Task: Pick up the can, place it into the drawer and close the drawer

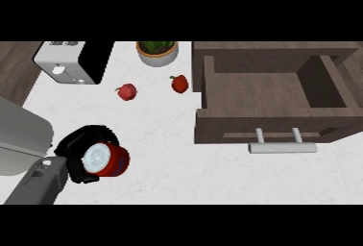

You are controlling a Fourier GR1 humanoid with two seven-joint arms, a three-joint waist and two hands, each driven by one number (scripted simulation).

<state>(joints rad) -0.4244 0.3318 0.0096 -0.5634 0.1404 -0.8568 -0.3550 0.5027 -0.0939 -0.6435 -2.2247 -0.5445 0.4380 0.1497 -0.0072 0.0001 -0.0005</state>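
**Can gripped well left of the open drawer**

Closest to the camera, the left hand [74, 153] had its black fingers [96, 130] curled around a red can [106, 160], clamped on it above the white counter [184, 168]. The can was well to the left of the open wooden drawer [273, 103] and its silver handle [282, 147]. Two red peppers [127, 91] lay left of the drawer; a potted plant [157, 50] stood at its upper left, with a white-and-black appliance [71, 62] farther left.
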